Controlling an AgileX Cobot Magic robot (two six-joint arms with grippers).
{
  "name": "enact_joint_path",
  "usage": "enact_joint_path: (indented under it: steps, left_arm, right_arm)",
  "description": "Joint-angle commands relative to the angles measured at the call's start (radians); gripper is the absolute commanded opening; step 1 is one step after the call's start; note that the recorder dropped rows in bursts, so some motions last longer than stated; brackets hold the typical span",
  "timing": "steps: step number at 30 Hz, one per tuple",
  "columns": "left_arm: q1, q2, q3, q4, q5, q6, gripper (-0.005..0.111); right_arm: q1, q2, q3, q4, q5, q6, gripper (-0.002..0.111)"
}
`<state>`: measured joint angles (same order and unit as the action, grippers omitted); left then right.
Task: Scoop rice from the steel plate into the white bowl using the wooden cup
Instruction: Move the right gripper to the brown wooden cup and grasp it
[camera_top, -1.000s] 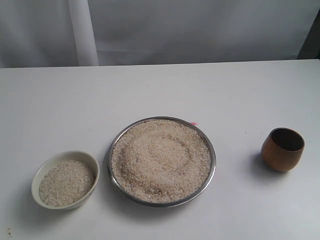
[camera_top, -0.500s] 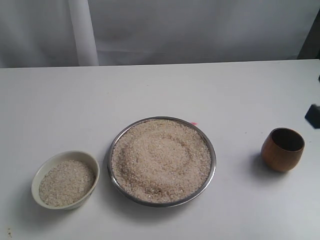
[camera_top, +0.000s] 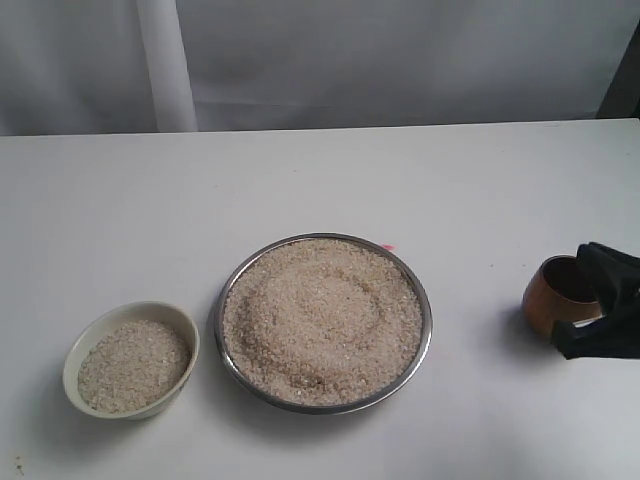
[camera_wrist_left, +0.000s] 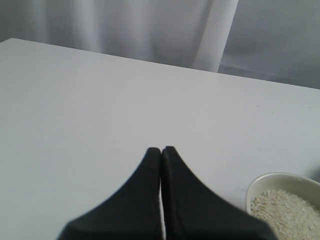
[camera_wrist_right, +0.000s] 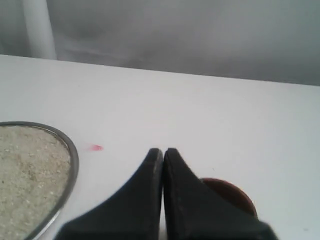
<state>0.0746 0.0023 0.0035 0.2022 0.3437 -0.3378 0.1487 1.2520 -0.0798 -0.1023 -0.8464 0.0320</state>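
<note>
The steel plate (camera_top: 424, 300) sits mid-table, heaped with rice (camera_top: 320, 320); its rim (camera_wrist_right: 72, 155) also shows in the right wrist view. The white bowl (camera_top: 75, 355) stands to its left, partly filled with rice (camera_top: 132, 365); the left wrist view catches the bowl (camera_wrist_left: 260, 182) too. The wooden cup (camera_top: 548, 298) stands at the right, upright. My right gripper (camera_top: 592, 262) hangs over the cup's right side, shut and empty, hiding part of it. In its wrist view the right gripper (camera_wrist_right: 163, 150) covers most of the cup (camera_wrist_right: 235, 192). My left gripper (camera_wrist_left: 161, 149) is shut and empty, off the exterior view.
A small pink mark (camera_top: 388, 247) lies on the white table just behind the plate. A grey curtain backdrop (camera_top: 400, 60) runs along the table's far edge.
My right gripper has come in from the right edge and moved down and left over the wooden cup. The plate, bowl and cup have not moved.
</note>
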Motion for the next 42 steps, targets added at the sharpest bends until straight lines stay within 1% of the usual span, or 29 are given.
enact_joint_path:
  steps: [1, 5, 10, 13, 30, 32, 34, 36, 37, 39, 40, 42]
  left_arm:
    - [-0.005, -0.002, -0.004, -0.006, -0.006, -0.002, 0.0]
    - [-0.005, -0.002, -0.004, -0.006, -0.006, -0.002, 0.0]
    - [-0.005, -0.002, -0.004, -0.006, -0.006, -0.002, 0.0]
    - [-0.005, -0.002, -0.004, -0.006, -0.006, -0.002, 0.0]
    - [-0.005, -0.002, -0.004, -0.006, -0.006, -0.002, 0.0]
    - [-0.005, -0.002, -0.004, -0.006, -0.006, -0.002, 0.0]
    - [-0.005, -0.002, -0.004, -0.006, -0.006, -0.002, 0.0]
    - [-0.005, -0.002, -0.004, -0.006, -0.006, -0.002, 0.0]
    - [-0.005, -0.002, -0.004, -0.006, -0.006, -0.002, 0.0]
    - [-0.005, -0.002, -0.004, -0.006, -0.006, -0.002, 0.0]
    - [-0.005, -0.002, -0.004, -0.006, -0.006, -0.002, 0.0]
    - [-0.005, -0.002, -0.004, -0.006, -0.006, -0.002, 0.0]
  right_arm:
    - [0.002, 0.069, 0.074, 0.102, -0.136, -0.074, 0.0]
    - [0.002, 0.091, 0.08, 0.061, -0.117, -0.081, 0.0]
    - [0.002, 0.091, 0.08, 0.026, -0.041, -0.051, 0.0]
    - [0.002, 0.091, 0.08, 0.031, 0.051, -0.047, 0.0]
    - [0.002, 0.092, 0.08, 0.036, 0.14, -0.047, 0.0]
    - [0.002, 0.092, 0.08, 0.036, 0.158, -0.047, 0.002]
    - [0.002, 0.092, 0.08, 0.036, 0.169, -0.047, 0.01]
    - [0.002, 0.092, 0.08, 0.036, 0.177, -0.047, 0.024]
    - [0.002, 0.092, 0.08, 0.036, 0.177, -0.06, 0.036]
    - [0.002, 0.092, 0.08, 0.036, 0.177, -0.062, 0.055]
    - [0.002, 0.092, 0.08, 0.036, 0.173, -0.062, 0.07]
    - [0.002, 0.092, 0.08, 0.036, 0.161, -0.058, 0.09]
